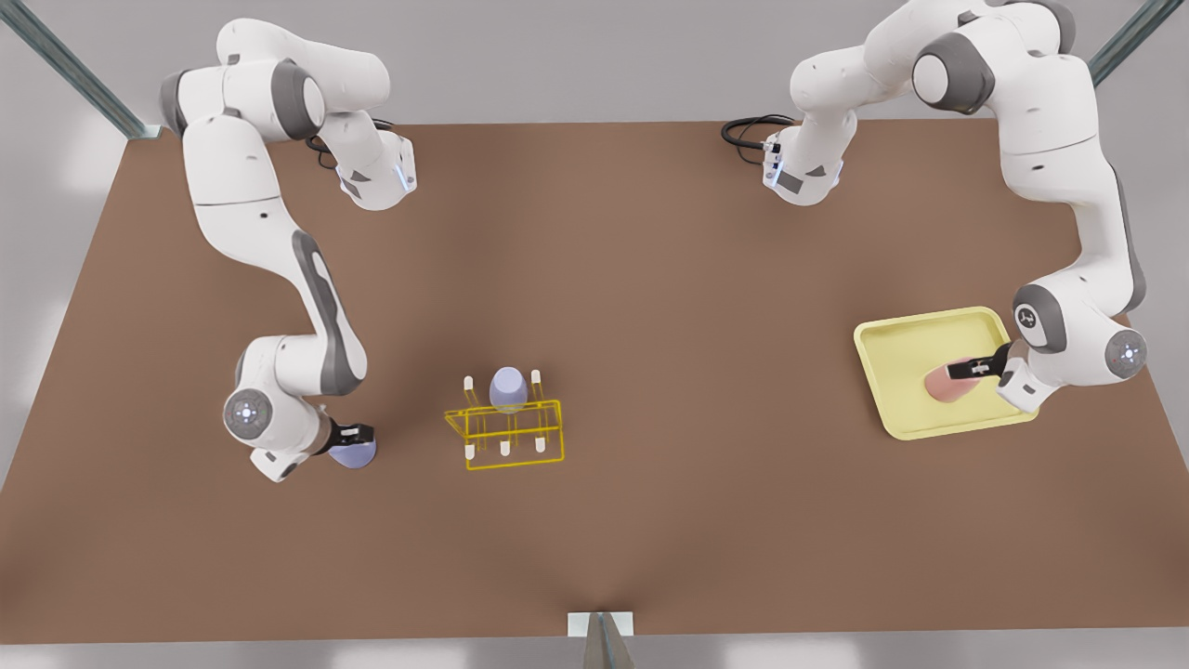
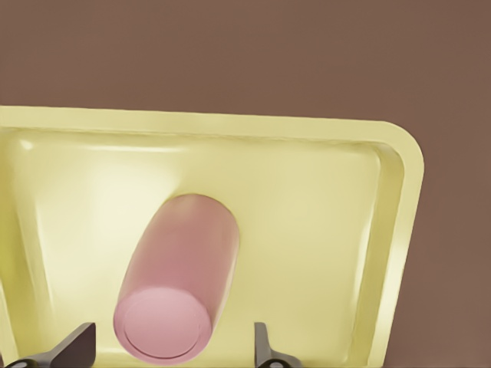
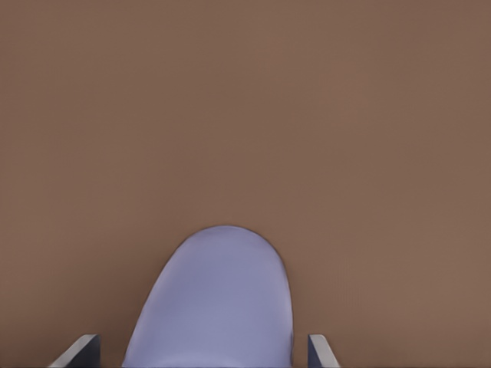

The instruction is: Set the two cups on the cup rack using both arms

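Brown table (image 1: 650, 279), pale pink cup (image 2: 178, 280) lying tilted in yellow tray (image 2: 383, 230).

You had the pale pink cup (image 2: 175, 287) lying on its side in the yellow tray (image 2: 230, 126), one lavender cup (image 1: 354, 454) on the table, and another lavender cup (image 1: 508, 388) inverted on the yellow wire cup rack (image 1: 506, 432).

Front view: high, steep downward look at the whole worktop (image 1: 594, 279), both arms in frame. Left wrist view: close, looking past its jaws at the pink cup (image 2: 178, 280) in the tray (image 2: 399, 222); same spot sits right of centre in front view. Right wrist view: very close on the lavender cup (image 3: 215, 303); that's lower left of front view.
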You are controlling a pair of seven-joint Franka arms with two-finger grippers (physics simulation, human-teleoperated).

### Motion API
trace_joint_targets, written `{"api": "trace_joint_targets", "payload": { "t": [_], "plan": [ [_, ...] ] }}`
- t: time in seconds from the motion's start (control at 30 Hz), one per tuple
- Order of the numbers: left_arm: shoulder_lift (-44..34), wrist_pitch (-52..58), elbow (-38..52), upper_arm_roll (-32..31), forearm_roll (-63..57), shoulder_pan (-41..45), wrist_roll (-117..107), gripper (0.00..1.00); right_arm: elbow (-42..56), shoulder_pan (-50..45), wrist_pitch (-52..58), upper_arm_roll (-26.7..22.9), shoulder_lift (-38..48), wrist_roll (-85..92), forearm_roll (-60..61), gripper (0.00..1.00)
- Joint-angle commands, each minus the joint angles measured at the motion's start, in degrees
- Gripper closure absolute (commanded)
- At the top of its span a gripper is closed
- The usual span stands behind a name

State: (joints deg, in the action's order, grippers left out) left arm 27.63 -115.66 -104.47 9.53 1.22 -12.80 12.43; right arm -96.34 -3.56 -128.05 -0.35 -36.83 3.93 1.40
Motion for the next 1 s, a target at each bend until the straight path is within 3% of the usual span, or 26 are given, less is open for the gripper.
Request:
{"api": "trace_joint_targets", "payload": {
  "t": [0.0, 0.57, 0.63, 0.7, 0.73, 0.97],
  "plan": [
    [0.1, -0.6, 0.0, 0.1, -0.1, -0.1, 4.4, 0.0, 0.0, 0.0, -0.7, 0.0, -0.3, 0.9, -0.1, 0.0],
    [5.1, -6.1, -0.1, 1.3, 0.1, -0.4, 4.2, 0.0, -2.1, 0.0, 0.0, 0.1, -0.7, 1.1, -0.2, 0.0],
    [5.1, -7.0, -0.1, 1.3, 0.2, -0.4, 4.2, 0.0, -2.0, 0.0, 0.0, 0.1, -0.7, 1.1, -0.2, 0.2],
    [5.1, -8.1, -0.1, 1.2, 0.5, -0.4, 4.2, 0.01, -1.7, 0.1, 0.0, 0.1, -0.7, 1.2, -0.2, 0.21],
    [5.0, -8.2, -0.1, 1.1, 0.5, -0.4, 4.2, 0.14, -1.6, 0.0, 0.1, 0.1, -0.7, 1.2, -0.2, 0.22],
    [5.7, -9.7, 0.1, 1.1, 0.5, 0.0, 4.2, 0.15, -1.0, 0.3, 0.2, 0.3, -0.2, 1.0, 0.4, 0.26]
  ]
}}
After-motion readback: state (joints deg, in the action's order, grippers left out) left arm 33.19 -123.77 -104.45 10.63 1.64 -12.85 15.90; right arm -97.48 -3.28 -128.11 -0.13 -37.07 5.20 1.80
